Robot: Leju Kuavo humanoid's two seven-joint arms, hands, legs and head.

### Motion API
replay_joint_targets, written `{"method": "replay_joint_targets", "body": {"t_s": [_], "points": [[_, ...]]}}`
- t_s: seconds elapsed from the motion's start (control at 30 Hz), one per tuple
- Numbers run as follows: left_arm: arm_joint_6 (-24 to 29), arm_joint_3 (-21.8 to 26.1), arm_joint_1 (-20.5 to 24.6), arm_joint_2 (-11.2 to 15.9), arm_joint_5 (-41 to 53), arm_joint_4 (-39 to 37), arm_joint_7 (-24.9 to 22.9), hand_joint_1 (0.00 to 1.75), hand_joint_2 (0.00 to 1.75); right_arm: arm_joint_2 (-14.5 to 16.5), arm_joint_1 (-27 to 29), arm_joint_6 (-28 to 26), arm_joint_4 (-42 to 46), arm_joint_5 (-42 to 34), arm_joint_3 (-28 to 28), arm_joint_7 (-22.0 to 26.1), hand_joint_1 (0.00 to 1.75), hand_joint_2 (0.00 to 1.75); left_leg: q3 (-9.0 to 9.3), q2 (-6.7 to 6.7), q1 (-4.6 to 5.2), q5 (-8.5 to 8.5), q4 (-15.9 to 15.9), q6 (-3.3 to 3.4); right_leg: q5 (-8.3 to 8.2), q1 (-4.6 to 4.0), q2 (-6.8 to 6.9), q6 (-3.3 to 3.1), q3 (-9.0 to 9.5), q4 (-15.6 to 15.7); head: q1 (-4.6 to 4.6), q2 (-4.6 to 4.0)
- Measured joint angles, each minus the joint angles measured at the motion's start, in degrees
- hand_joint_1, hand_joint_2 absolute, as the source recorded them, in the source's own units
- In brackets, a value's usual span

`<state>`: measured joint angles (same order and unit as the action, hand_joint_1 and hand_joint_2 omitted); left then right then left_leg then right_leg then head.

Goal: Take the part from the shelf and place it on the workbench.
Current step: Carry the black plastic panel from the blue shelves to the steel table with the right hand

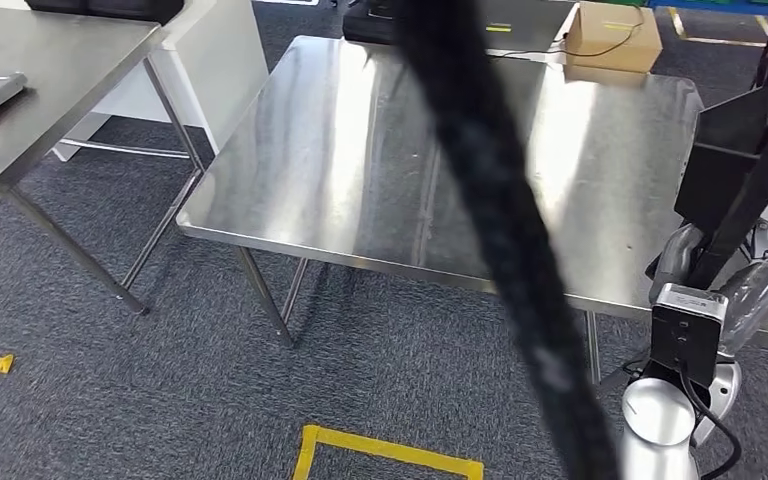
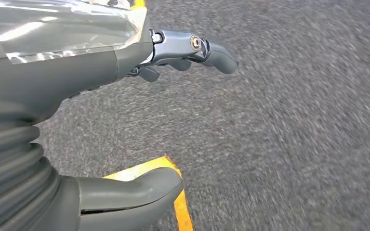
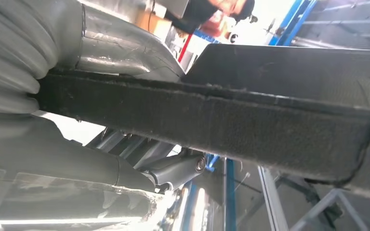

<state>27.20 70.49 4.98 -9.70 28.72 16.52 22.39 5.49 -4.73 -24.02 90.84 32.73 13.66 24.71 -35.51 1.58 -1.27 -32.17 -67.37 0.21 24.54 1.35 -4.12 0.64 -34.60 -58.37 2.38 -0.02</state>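
The part [image 1: 735,150] is a flat black panel with a long dark arm, standing upright over the right edge of the steel workbench [image 1: 360,150]. My right hand [image 1: 688,262] grips it from below, above the silver forearm. In the right wrist view the part's felt-like black edge [image 3: 221,120] crosses the picture, and the right hand [image 3: 67,159] closes around it, fingers [image 3: 178,168] curled under. My left hand [image 2: 62,82] hangs over the grey carpet with its fingers [image 2: 197,48] and thumb [image 2: 130,192] apart, holding nothing.
A second steel table [image 1: 50,70] stands at the left with a gap between it and the workbench. A cardboard box [image 1: 615,35] sits beyond the far edge. A blurred black strap [image 1: 500,220] crosses close to the camera. Yellow tape [image 1: 390,450] marks the carpet.
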Motion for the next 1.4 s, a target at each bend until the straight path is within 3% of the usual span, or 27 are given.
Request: {"method": "replay_joint_targets", "body": {"t_s": [0.07,0.1,0.17,0.2,0.27,0.33,0.4,0.43,0.47,0.53,0.6,0.67,0.73,0.87,1.0,1.4], "points": [[0.01,0.19,-0.01,0.04,0.00,-0.01,0.00,0.00,1.75,-0.27,-0.69,-0.10,-0.63,-0.13,-0.43,-0.04,1.75,1.75,2.50,2.15,-0.05,2.98,6.28,0.33,-0.02,-0.27,-1.47,0.42,-0.17,-0.23,-0.05,0.00],[0.00,0.23,0.01,0.05,0.02,-0.02,0.01,0.00,1.75,-0.48,-0.97,-0.18,-0.87,-0.22,-0.60,-0.09,1.75,1.75,2.99,2.75,0.05,3.34,7.55,0.51,-0.07,-0.35,-2.10,0.78,-0.33,-0.24,-0.09,0.00],[-0.19,0.28,0.11,0.08,0.13,-0.02,0.07,0.00,1.75,-1.18,-1.24,-0.37,-1.14,-0.50,-0.75,-0.31,1.75,1.75,3.36,1.62,0.36,3.48,8.12,1.14,-0.32,-0.34,-3.35,1.75,-0.65,0.06,-0.11,0.00],[-0.39,0.28,0.16,0.09,0.27,-0.02,0.14,0.00,1.75,-1.62,-1.23,-0.45,-1.19,-0.68,-0.75,-0.44,1.75,1.75,3.67,0.95,0.40,3.71,8.47,1.60,-0.28,-0.34,-3.00,2.09,-0.92,-0.11,-0.15,0.00],[-0.98,0.28,0.11,0.21,0.75,-0.02,0.37,0.00,1.75,-2.55,-1.28,-0.66,-1.21,-1.13,-0.74,-0.72,1.75,1.75,4.20,-0.53,0.25,4.27,9.20,2.42,1.17,-0.60,-0.34,2.18,-2.65,-3.21,0.18,0.00],[-1.69,0.28,-0.04,0.43,1.33,-0.02,0.61,0.00,1.75,-3.31,-0.95,-1.05,-1.21,-1.44,-0.68,-0.95,1.75,1.75,4.25,-1.86,0.33,4.38,9.36,2.76,4.13,-0.63,2.56,1.87,-6.09,-10.32,0.48,0.00],[-2.38,0.26,-0.11,0.68,1.88,-0.02,0.76,0.00,1.75,-3.86,0.09,-1.57,-1.14,-1.71,-0.35,-1.11,1.75,1.75,4.24,-2.93,0.36,4.25,9.34,2.74,5.73,-0.40,3.38,2.17,-8.65,-15.58,0.48,0.00],[-2.69,0.24,-0.10,0.81,2.16,-0.02,0.83,0.00,1.75,-4.09,0.67,-1.85,-1.01,-1.83,-0.05,-1.15,1.75,1.75,4.30,-3.33,0.32,4.15,9.33,2.65,5.34,-0.26,3.58,2.59,-8.45,-15.32,0.48,0.00],[-2.93,0.22,-0.08,0.92,2.38,-0.02,0.88,0.00,1.75,-4.26,1.14,-2.10,-0.79,-1.93,0.27,-1.17,1.75,1.75,4.43,-3.63,0.26,4.02,9.32,2.48,4.20,-0.10,3.84,3.11,-7.02,-12.68,0.49,0.00],[-3.26,0.15,-0.06,1.09,2.75,-0.02,0.98,0.00,1.75,-4.43,1.85,-2.56,-0.11,-2.01,0.91,-1.18,1.75,1.75,4.77,-4.11,0.33,3.63,9.28,1.94,1.48,0.02,4.84,3.80,-2.47,-4.58,0.50,0.00],[-3.36,0.11,-0.03,1.26,3.00,-0.01,1.08,0.00,1.75,-4.44,2.52,-2.84,0.62,-2.03,1.38,-1.19,1.75,1.75,5.05,-4.41,0.61,3.24,9.24,1.27,0.28,-0.28,5.37,3.31,0.17,0.00,0.42,0.00],[-3.39,0.06,0.06,1.37,3.11,0.00,1.14,0.00,1.75,-4.43,3.23,-3.00,1.19,-2.01,1.89,-1.20,1.75,1.75,5.33,-4.67,0.68,3.04,9.39,0.72,0.26,-0.50,5.05,2.31,0.41,0.42,0.31,0.00],[-3.45,0.00,0.12,1.38,3.23,0.00,1.17,0.00,1.75,-4.38,3.73,-3.21,1.81,-1.79,2.35,-1.20,1.75,1.75,5.30,-4.17,0.45,2.37,8.82,0.17,0.24,-0.20,4.69,1.60,0.57,0.48,0.23,0.00],[-4.02,-0.06,0.17,1.52,3.86,0.19,1.16,0.00,1.75,-3.93,4.52,-3.86,3.17,-0.22,3.10,-1.05,1.75,1.75,5.26,-3.37,0.35,3.02,9.43,1.61,0.58,-0.84,4.23,0.79,0.82,0.24,-0.04,0.00],[-4.99,-0.14,0.21,1.53,4.16,0.30,1.27,0.00,1.75,-3.65,5.07,-4.30,4.31,0.06,4.24,-1.04,1.75,1.75,5.47,-3.41,0.21,3.18,9.76,0.61,0.64,-0.99,4.10,0.68,0.79,0.24,-0.12,0.00],[-6.88,-1.03,0.16,1.51,5.05,0.31,1.42,0.00,1.75,-2.98,5.82,-4.66,6.32,0.06,6.43,-1.13,1.75,1.75,5.49,-3.40,0.44,3.29,9.82,0.32,0.63,-0.89,4.11,0.68,0.86,0.23,-0.11,0.00]]}}
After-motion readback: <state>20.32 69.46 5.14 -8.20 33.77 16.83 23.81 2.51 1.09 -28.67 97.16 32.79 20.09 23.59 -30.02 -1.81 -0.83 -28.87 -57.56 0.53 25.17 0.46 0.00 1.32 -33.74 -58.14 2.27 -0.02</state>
